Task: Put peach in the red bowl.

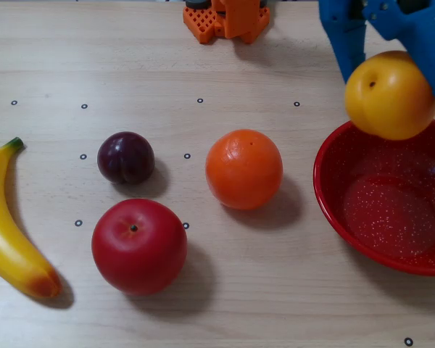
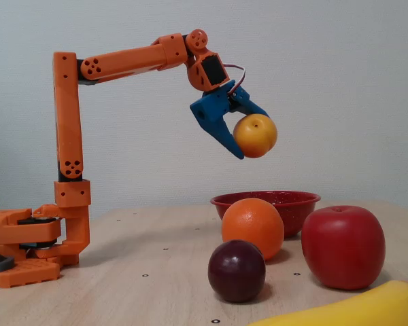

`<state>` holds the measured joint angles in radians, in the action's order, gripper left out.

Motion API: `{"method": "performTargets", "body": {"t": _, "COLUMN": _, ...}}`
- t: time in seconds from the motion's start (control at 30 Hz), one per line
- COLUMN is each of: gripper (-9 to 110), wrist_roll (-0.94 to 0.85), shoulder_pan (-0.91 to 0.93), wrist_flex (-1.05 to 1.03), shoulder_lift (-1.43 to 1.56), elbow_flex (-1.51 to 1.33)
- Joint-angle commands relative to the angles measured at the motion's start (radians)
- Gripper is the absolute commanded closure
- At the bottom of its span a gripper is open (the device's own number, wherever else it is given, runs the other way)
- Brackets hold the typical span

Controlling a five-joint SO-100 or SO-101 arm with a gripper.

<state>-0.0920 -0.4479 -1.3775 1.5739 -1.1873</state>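
Surface: pale wooden table [image 1: 203,319].
Pincer: blue two-finger gripper [image 2: 250,141] pinching the round yellow-orange peach [image 1: 389,95].
Peach: above the glossy red speckled bowl's [image 1: 333,210] far rim.
Risk: an early release likely clips the bowl's rim and rolls off.

No legible text, label, brand or number appears in either fixed view (the table [image 1: 203,58] bears only small unlettered ring marks across its surface).

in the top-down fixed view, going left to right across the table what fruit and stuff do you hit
banana → plum → apple → orange → red bowl, with the peach held in the tool above the bowl's far rim.
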Motion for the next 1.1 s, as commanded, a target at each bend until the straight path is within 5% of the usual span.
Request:
{"method": "performTargets", "body": {"t": 0.0, "gripper": 102, "wrist_roll": 0.012, "shoulder_pan": -0.038, "wrist_flex": 0.032, "shoulder_lift": 0.046, "elbow_flex": 0.025}}
{"method": "performTargets", "body": {"t": 0.4, "gripper": 102, "wrist_roll": 0.038, "shoulder_pan": -0.114, "wrist_flex": 0.098, "shoulder_lift": -0.216, "elbow_flex": 0.049}}
{"method": "performTargets", "body": {"t": 0.63, "gripper": 102, "wrist_roll": -0.109, "shoulder_pan": -0.124, "wrist_flex": 0.127, "shoulder_lift": -0.364, "elbow_flex": 0.137}}
{"method": "performTargets", "body": {"t": 0.83, "gripper": 73, "wrist_roll": -0.163, "shoulder_pan": -0.109, "wrist_flex": 0.127, "shoulder_lift": -0.403, "elbow_flex": 0.138}}
{"method": "performTargets", "body": {"t": 1.07, "gripper": 61, "wrist_roll": -0.176, "shoulder_pan": -0.098, "wrist_flex": 0.106, "shoulder_lift": -0.403, "elbow_flex": 0.147}}
